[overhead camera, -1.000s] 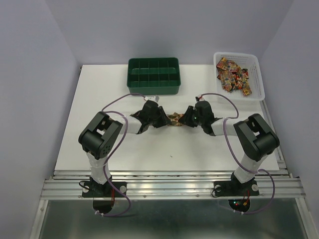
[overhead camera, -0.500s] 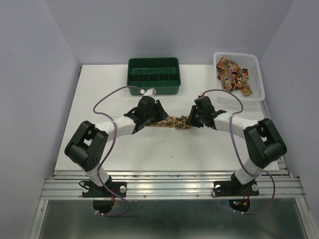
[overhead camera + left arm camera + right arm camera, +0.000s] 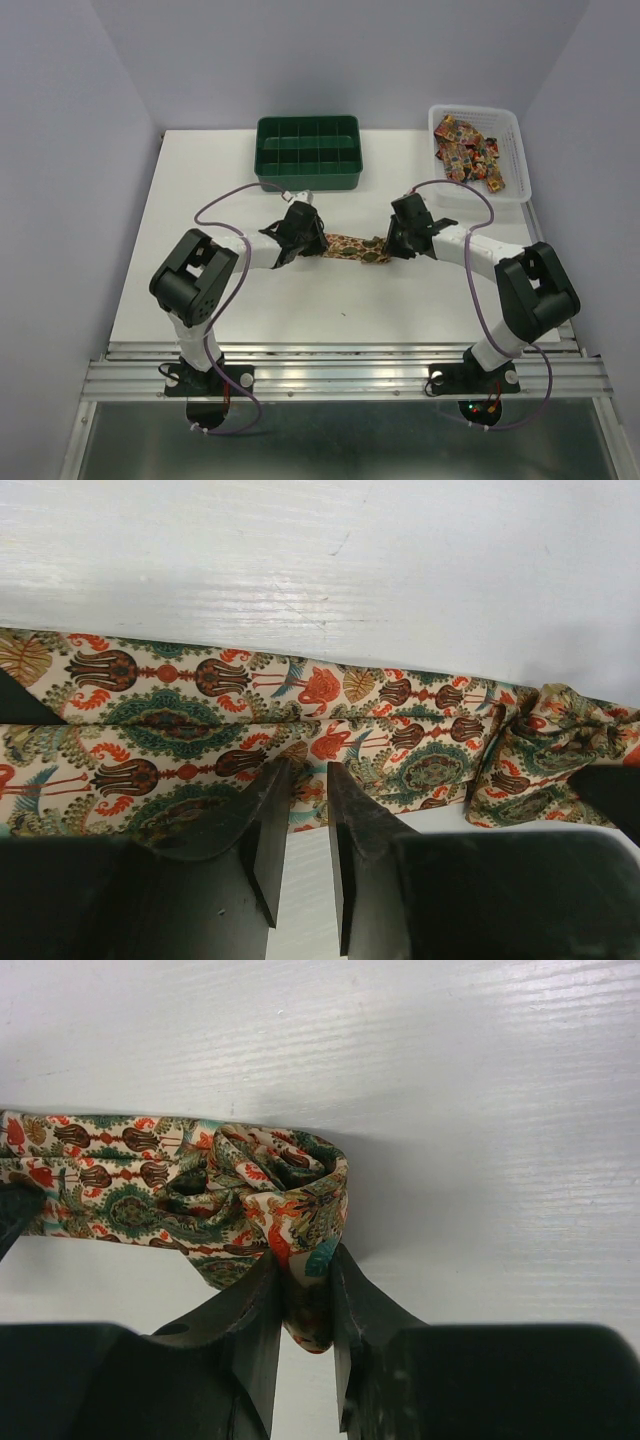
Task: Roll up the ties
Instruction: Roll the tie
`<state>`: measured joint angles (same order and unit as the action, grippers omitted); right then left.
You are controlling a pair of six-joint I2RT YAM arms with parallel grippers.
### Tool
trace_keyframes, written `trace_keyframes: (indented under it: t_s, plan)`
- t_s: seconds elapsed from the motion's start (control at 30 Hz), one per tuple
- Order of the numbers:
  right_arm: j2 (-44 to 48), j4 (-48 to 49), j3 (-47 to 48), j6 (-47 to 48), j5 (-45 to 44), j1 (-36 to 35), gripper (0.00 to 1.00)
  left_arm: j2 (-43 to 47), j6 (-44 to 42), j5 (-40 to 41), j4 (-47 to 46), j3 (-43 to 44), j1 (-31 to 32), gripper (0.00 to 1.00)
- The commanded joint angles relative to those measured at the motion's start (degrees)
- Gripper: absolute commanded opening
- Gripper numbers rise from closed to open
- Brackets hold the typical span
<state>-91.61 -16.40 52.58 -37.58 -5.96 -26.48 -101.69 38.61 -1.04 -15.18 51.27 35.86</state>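
Observation:
One patterned tie point(image 3: 350, 245) lies across the middle of the white table between my two grippers. In the left wrist view a flat stretch of it point(image 3: 200, 710) runs left to right, with the bunched rolled end point(image 3: 550, 750) at the right. My left gripper point(image 3: 312, 240) has its tips point(image 3: 305, 770) over the tie's near edge. The jaws stand a narrow gap apart, and the cloth lies flat under them. My right gripper point(image 3: 392, 245) is shut on the loosely rolled end point(image 3: 290, 1190), pinching a fold between the fingers point(image 3: 302, 1260). More ties point(image 3: 470, 150) lie in the basket.
A green compartment tray point(image 3: 307, 182) stands behind the grippers at the middle back. A white basket point(image 3: 478, 108) sits at the back right corner. The table's near edge and a metal rail run along the arm bases.
The grippers have moved apart and the tie, bunched short between them a second ago, now lies stretched out. The left arm's elbow has swung back inward since half a second ago.

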Motion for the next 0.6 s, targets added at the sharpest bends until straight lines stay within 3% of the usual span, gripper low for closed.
trace_keyframes:
  t_s: [0.0,0.3,0.57]
  plan:
    - [0.2,-1.9,2.9,-0.4,-2.7,0.9,0.19,0.8,0.0,4.7,0.7,0.9,-0.4,0.33]
    - [-0.8,-5.2,6.0,0.6,-5.8,1.2,0.19,3.7,3.1,2.8,-1.0,-5.5,0.4,0.31]
    - [-2.8,-8.6,9.4,5.6,-6.3,1.4,0.19,7.6,6.8,3.3,-2.6,-9.5,6.9,0.31]
